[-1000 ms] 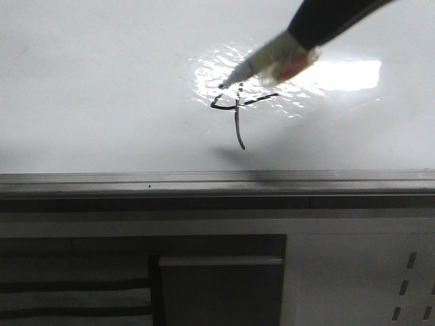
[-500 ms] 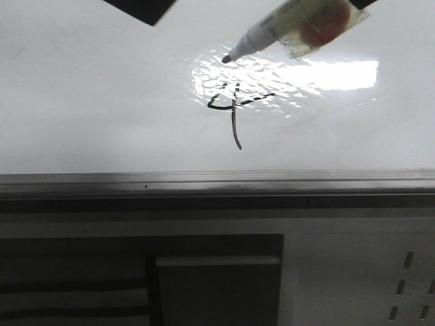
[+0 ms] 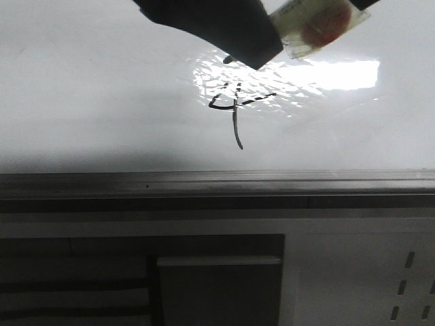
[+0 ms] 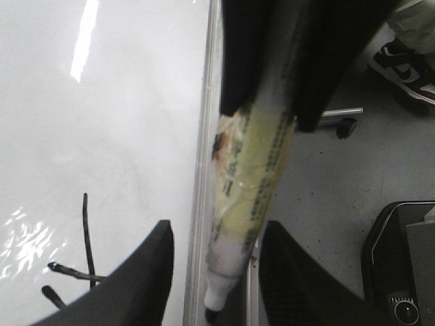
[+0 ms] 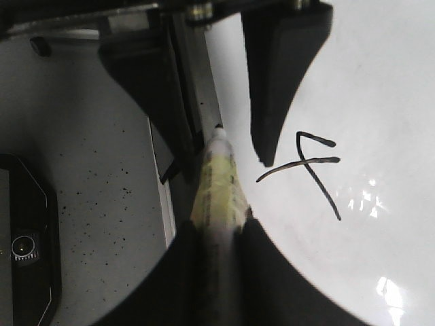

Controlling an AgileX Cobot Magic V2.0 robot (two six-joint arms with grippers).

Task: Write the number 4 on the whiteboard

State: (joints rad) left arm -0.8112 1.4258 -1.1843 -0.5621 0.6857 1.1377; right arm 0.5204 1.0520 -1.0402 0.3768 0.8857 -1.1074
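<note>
**Obs:** Status of the digit?

**Op:** The number 4 (image 3: 234,112) is on the whiteboard (image 3: 88,102), in the rippled glare patch and well above the grey rail (image 3: 204,182). Long tail. The crossbar is one unbroken line. I read the writing as done.

**Obs:** Grippers?

**Op:** The right gripper (image 5: 221,227) is clamped on the taped marker (image 5: 219,176), with the nib pointing out past its fingers. The left gripper (image 4: 217,231) is part open with nothing in it, one finger on each side of the nib end. I see no contact between those fingers and the barrel.

**Obs:** So what's the step?

**Op:** My guess is the left gripper is lining up on the marker, to take it or steady it. To do that well I'd centre the barrel between the fingers before closing, and close on the taped body, not the wet nib. I'd also keep both arms lifted off the board, because a dip here drags ink through the finished 4.

**Obs:** Nib height?

**Op:** It looks clear of the board in the front view. I can't judge the gap.

**Obs:** Obstructions?

**Op:** The left gripper hides most of the marker from the front camera, so I'm relying on the wrist views. Glare washes out the crossbar. Below the rail sits a pale slotted panel (image 3: 367,278), out of play. There's a shoe (image 4: 408,64) on the floor beyond the board edge, so somebody is near.
</note>
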